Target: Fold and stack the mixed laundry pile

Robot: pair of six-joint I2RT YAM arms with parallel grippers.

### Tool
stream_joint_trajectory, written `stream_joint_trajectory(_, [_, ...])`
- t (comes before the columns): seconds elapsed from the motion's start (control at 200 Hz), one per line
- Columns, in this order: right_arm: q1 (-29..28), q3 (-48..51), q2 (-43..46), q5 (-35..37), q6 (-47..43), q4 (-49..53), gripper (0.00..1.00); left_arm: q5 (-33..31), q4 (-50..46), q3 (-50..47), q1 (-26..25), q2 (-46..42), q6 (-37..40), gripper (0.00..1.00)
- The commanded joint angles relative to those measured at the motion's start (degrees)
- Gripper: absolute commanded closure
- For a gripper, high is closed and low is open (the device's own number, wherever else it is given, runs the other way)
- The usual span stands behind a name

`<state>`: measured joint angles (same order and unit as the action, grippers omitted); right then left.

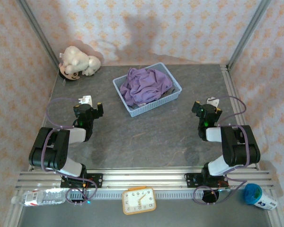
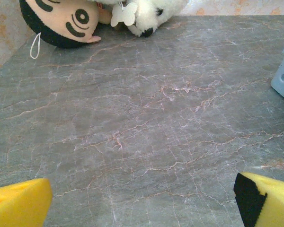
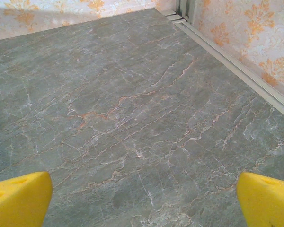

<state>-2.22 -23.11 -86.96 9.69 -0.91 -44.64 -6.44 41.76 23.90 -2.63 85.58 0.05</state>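
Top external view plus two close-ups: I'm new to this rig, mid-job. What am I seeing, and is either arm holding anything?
The top view looks down from behind two robot arms bolted at the near edge of the table. Each close-up comes from a camera on one wrist; the yellow fingers in the bottom corners are that arm's own. The left gripper and right gripper are open and hold nothing. A lilac-purple shirt lies bunched in the light blue basket. A white plush toy sits in the far left corner.
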Motion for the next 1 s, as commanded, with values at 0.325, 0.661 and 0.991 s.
stream_joint_trajectory(0.325, [-0.8, -1.2, 3.2, 2.9, 0.3, 3.0, 0.00, -3.1, -8.7, 4.7, -0.8, -3.3, -0.1, 0.00])
stream_joint_trajectory(0.661, [-1.2, -22.5, 11.0, 2.1, 12.8, 48.3, 0.00, -2.0, -30.9, 18.3, -2.6, -9.8, -7.1, 0.00])
stream_joint_trajectory(0.991, [-5.9, -47.4, -6.8, -23.2, 17.5, 72.4, 0.22, 1.3, -39.6, 20.3, -8.6, -11.1, -24.6, 0.00])
